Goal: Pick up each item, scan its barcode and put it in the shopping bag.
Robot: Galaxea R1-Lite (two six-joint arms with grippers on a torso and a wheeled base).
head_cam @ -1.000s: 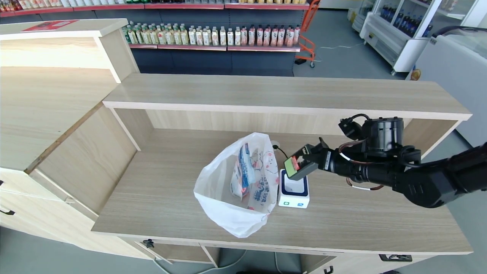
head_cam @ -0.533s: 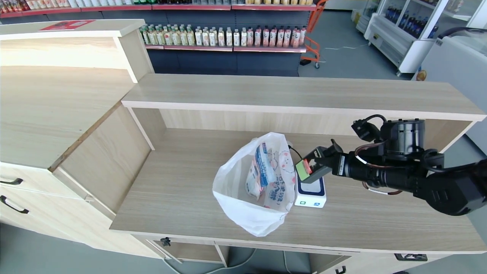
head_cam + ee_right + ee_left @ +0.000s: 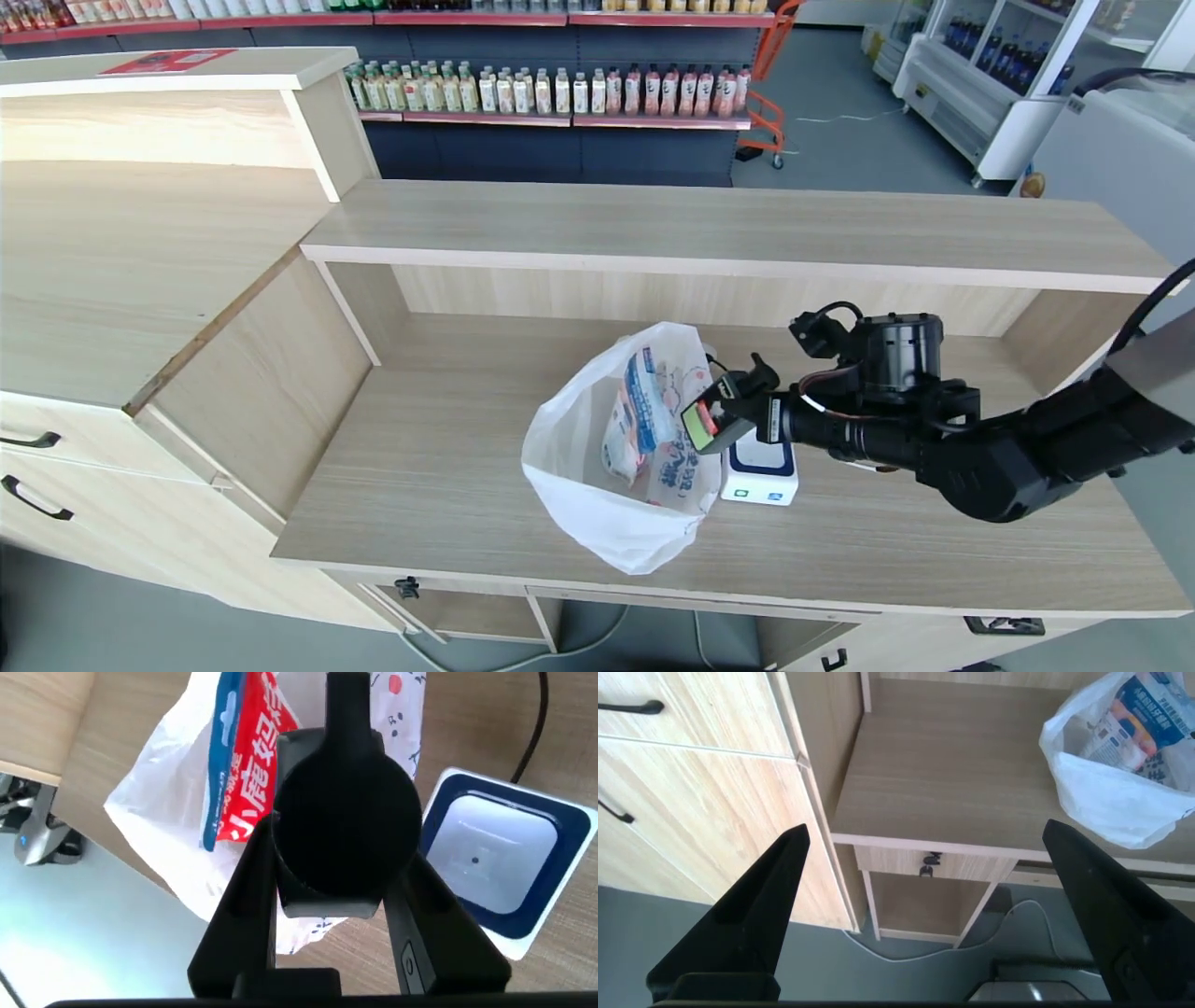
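My right gripper (image 3: 711, 418) is shut on a small green and red item (image 3: 700, 427), held in the air at the right rim of the white shopping bag (image 3: 607, 504). In the right wrist view the held item (image 3: 346, 821) looks dark, with the gripper (image 3: 342, 863) over the bag's opening (image 3: 187, 812). A red, white and blue packet (image 3: 635, 415) stands inside the bag. The white and blue barcode scanner (image 3: 764, 474) sits on the counter just right of the bag, below and behind the gripper. My left gripper (image 3: 924, 924) hangs open higher than the counter top.
The wooden counter (image 3: 439, 467) has a raised shelf (image 3: 709, 224) behind it and a taller cabinet (image 3: 140, 261) to the left. A black cable (image 3: 540, 709) runs from the scanner (image 3: 500, 859) toward the back. Drawers (image 3: 682, 784) lie below the left side.
The head camera shifted early on. Since half a second ago my right gripper has carried the item leftward from over the scanner to the bag's rim.
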